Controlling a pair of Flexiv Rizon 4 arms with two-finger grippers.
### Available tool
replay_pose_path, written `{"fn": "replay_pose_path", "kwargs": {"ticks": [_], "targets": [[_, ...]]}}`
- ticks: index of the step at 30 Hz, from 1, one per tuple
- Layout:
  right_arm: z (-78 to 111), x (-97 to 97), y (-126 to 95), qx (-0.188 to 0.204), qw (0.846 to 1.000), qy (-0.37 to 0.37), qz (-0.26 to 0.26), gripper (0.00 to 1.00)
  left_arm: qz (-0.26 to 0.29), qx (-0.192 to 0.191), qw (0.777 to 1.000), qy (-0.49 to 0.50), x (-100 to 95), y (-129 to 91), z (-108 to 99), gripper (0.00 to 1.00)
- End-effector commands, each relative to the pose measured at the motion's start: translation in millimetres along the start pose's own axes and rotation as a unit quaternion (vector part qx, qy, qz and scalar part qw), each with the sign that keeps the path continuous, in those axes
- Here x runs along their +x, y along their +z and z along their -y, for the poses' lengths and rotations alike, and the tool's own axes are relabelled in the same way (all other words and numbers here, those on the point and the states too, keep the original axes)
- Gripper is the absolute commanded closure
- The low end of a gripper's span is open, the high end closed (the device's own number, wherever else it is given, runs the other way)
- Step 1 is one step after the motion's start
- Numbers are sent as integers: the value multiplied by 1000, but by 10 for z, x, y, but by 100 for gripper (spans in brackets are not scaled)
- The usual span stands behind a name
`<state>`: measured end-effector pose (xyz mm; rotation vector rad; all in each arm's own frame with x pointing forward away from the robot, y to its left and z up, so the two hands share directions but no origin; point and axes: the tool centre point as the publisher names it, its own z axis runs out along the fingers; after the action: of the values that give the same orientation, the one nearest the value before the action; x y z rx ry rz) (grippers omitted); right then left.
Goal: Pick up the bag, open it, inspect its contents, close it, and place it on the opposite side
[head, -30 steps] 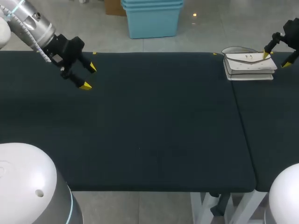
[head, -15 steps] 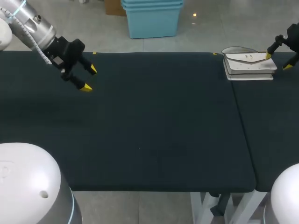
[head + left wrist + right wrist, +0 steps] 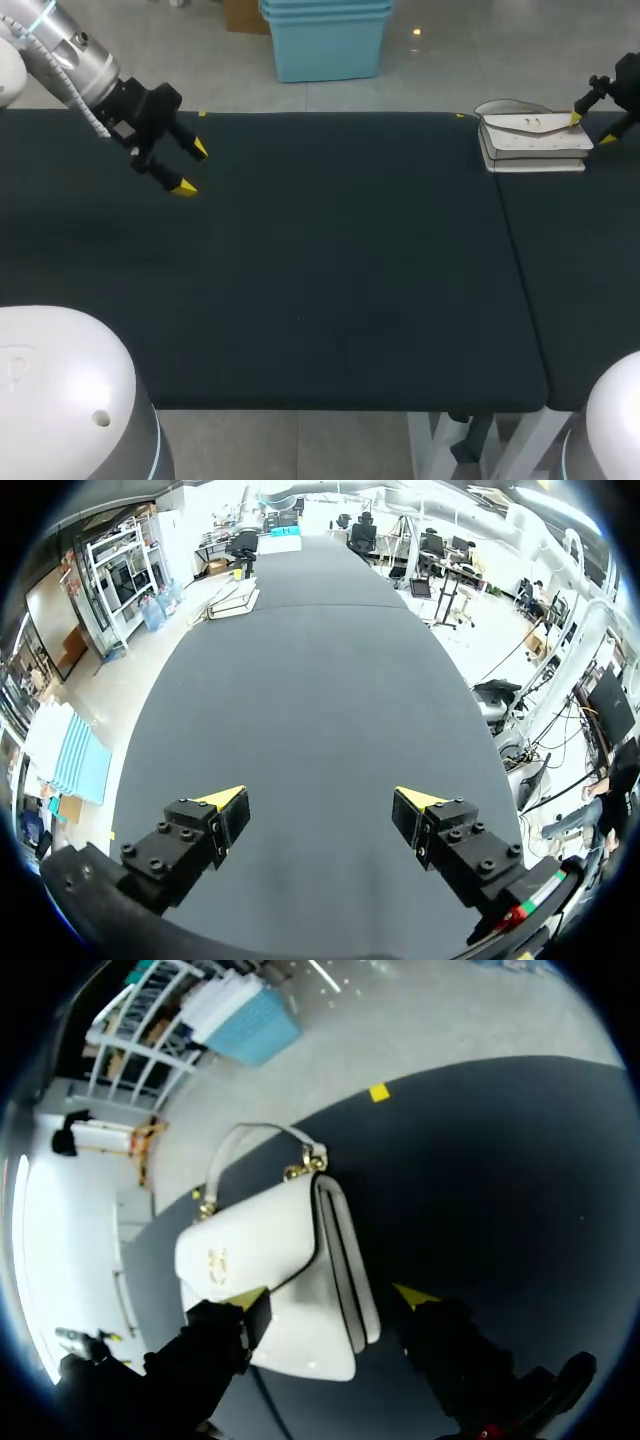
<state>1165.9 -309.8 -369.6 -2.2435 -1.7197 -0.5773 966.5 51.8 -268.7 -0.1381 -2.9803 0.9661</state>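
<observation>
A white handbag with a loop handle lies flat at the table's far right edge. My right gripper hovers at the bag's right end, open. In the right wrist view one finger stands over the bag's flap and the other beside its side edge, so the bag's end lies between the tips of the gripper; I cannot see both touching it. My left gripper hangs open over the far left of the table, holding nothing. In its own view the left gripper faces along the table, and the bag shows small at the far end.
The dark table has a seam running front to back, passing under the left part of the bag. Small yellow marks sit on its far edge.
The right gripper's fingers have drawn a little closer together around the bag's end. The left arm has barely shifted.
</observation>
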Motion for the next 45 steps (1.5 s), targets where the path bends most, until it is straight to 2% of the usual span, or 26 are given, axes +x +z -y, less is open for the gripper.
{"fn": "replay_pose_path", "kwargs": {"ticks": [1,4,6,7,9,19,25,36,45], "targets": [[-74,-35,84,78,997,-1,-8,60,0,1,1000,0,-8,8,-6,0],[-46,-39,116,83,997,1,-11,58,0,1,1000,0,-8,8,-6,0],[-20,-42,131,85,996,4,-14,65,0,1,1000,0,-8,8,-6,0],[-9,-44,137,85,996,5,-14,71,0,1,1000,0,-8,8,-6,0],[13,-39,140,86,996,6,-18,100,0,1,1000,0,-8,8,-6,0],[120,56,51,88,995,12,-51,100,0,1,1000,0,-8,8,-6,0],[246,169,25,90,993,6,-76,100,0,1,1000,0,-8,8,-6,0],[639,448,5,93,988,-25,-117,100,0,1,1000,0,-8,8,-6,0],[1175,716,15,95,985,-52,-136,100,0,1,1000,0,-8,8,-6,0]]}}
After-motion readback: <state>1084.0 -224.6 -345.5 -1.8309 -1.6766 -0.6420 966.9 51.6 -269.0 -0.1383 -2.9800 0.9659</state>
